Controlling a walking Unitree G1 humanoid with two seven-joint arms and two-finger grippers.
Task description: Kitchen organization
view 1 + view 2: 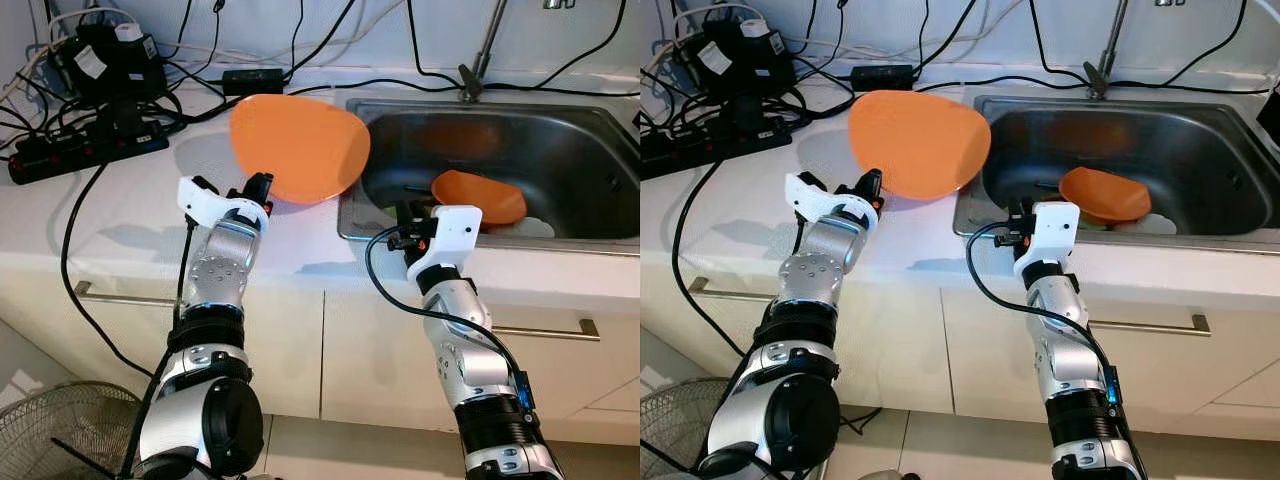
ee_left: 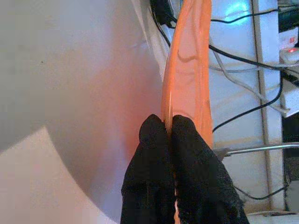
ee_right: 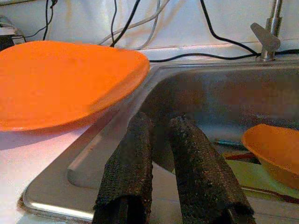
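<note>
My left gripper (image 1: 262, 190) is shut on the near rim of a large orange plate (image 1: 300, 145), which is held tilted above the white counter just left of the sink (image 1: 560, 140). In the left wrist view the fingertips (image 2: 159, 128) pinch the plate's edge (image 2: 187, 70). An orange bowl (image 1: 478, 197) lies tilted in the sink on other dishes. My right gripper (image 1: 410, 215) hovers over the sink's front left corner, left of the bowl. Its fingers (image 3: 135, 154) are nearly together with nothing between them.
A faucet (image 1: 480, 60) rises behind the sink. A black power strip (image 1: 85, 150) and tangled cables cover the counter's back left. Bare counter (image 1: 130, 215) lies under the plate. A floor fan (image 1: 60, 430) stands low on the left, beside the cabinet fronts.
</note>
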